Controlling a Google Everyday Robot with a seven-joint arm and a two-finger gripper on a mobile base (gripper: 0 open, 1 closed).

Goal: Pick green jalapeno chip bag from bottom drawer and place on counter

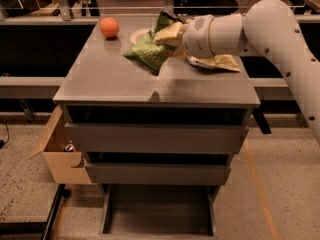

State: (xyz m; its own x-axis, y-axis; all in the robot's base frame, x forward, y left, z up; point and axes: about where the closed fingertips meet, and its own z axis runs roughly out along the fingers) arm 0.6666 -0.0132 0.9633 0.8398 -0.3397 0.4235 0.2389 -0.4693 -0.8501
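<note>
The green jalapeno chip bag (146, 56) hangs above the middle of the counter (115, 79), clear of its surface. My gripper (169, 36) is shut on the bag's upper right edge, reaching in from the right on the white arm. The bottom drawer (159, 215) is pulled out at the foot of the cabinet, its dark floor bare.
An orange ball (109, 27) sits at the counter's back left. A white bowl (138, 34) is partly hidden behind the green bag. A brown and yellow chip bag (215, 62) lies under my arm at the back right. A cardboard box (59, 151) stands left of the cabinet.
</note>
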